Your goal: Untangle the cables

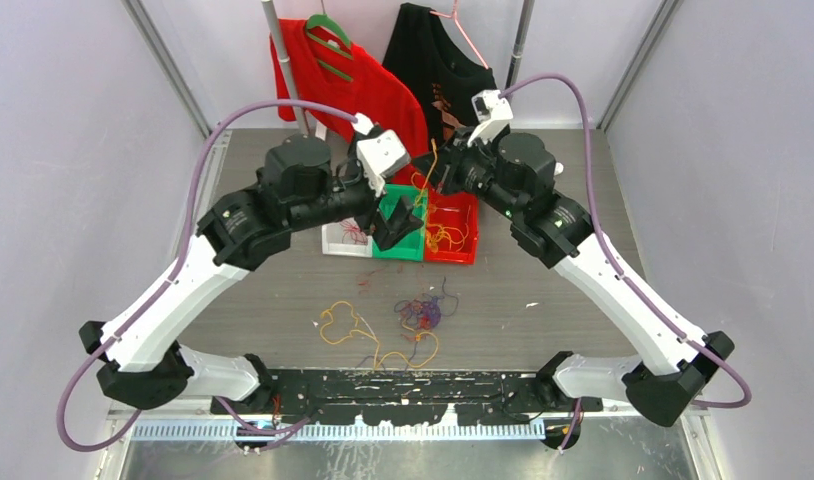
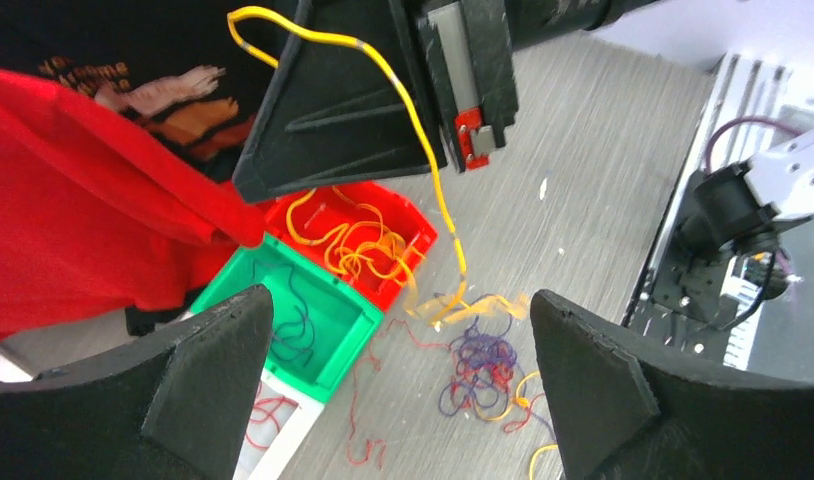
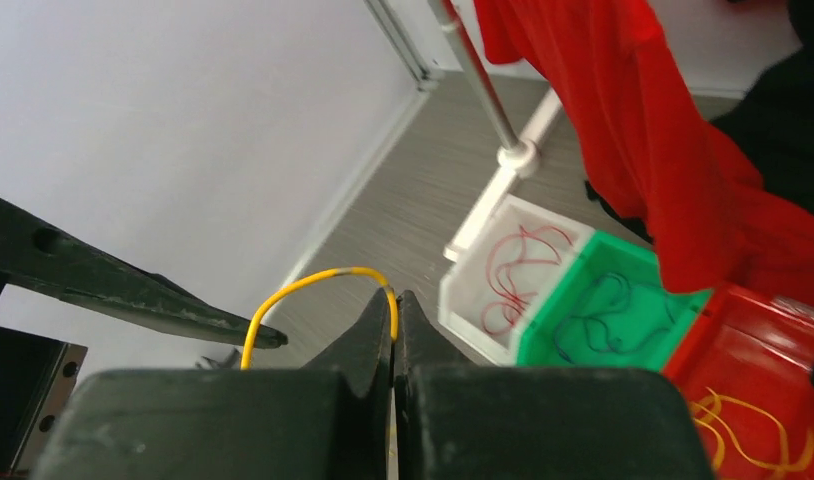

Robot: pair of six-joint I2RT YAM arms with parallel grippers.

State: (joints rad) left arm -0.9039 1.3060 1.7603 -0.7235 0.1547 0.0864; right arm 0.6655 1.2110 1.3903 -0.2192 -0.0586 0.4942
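A tangle of purple, red and yellow cables [image 1: 420,312] lies on the table; it also shows in the left wrist view [image 2: 483,360]. A loose yellow cable [image 1: 348,325] lies to its left. My right gripper [image 3: 394,300] is shut on a yellow cable [image 3: 313,282] and holds it up above the red bin [image 1: 465,243]; the strand [image 2: 423,130] hangs in the air. My left gripper [image 2: 403,400] is open and empty, hovering over the green bin [image 1: 385,248].
Three bins stand side by side: white [image 3: 463,290] with red strands, green [image 3: 543,345] with dark blue strands, red [image 3: 703,340] with yellow strands. A red shirt [image 1: 373,90] and a black shirt [image 1: 433,60] hang on a rail at the back.
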